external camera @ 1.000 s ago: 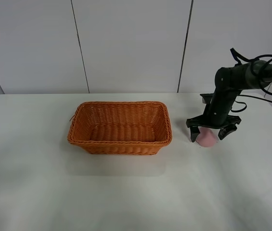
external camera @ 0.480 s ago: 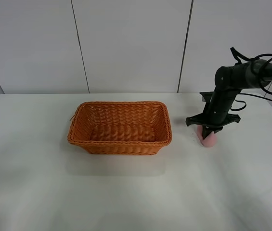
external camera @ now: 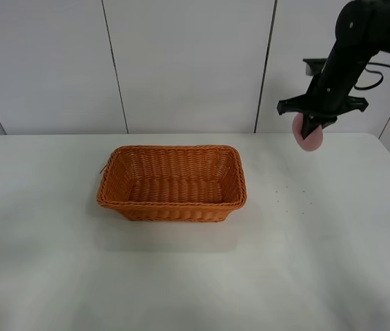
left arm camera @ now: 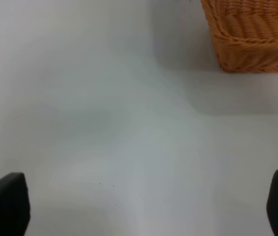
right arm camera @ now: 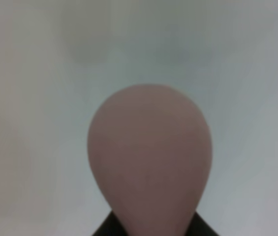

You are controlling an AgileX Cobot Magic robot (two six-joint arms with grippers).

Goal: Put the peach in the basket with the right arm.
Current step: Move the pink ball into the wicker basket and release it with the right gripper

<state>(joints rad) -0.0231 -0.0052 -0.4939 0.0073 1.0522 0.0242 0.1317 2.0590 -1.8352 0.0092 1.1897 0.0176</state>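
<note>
In the exterior high view the right arm [external camera: 357,43] reached in from the upper right corner of the frame, black against the pale panelled wall [external camera: 188,62], and its claw [external camera: 310,125] pointed downward with both fingers pressed together on the peach [external camera: 312,138]. The pink fruit hung in the air in the upper right of the frame, clear of the white table [external camera: 195,276] and well to the right of the basket [external camera: 174,209]. The orange-brown wicker basket sat on the table just left of the frame's centre, its long sides running left to right and its woven floor showing inside the braided rim. A few tiny dark specks [external camera: 286,198] dotted the table right of the basket. In the left wrist view the left claw [left arm camera: 143,204] stood wide apart, one black fingertip in the lower left corner and the other in the lower right corner, with only white table [left arm camera: 104,98] between them; one corner of the basket [left arm camera: 249,34] showed in the upper right of the frame, casting a soft shadow on the surface. In the right wrist view the peach [right arm camera: 151,157] filled the centre and lower middle of the frame, blurred and matte pink, its narrower end clamped between dark parts of the claw at the bottom edge, with a pale blurred surface behind it.
</note>
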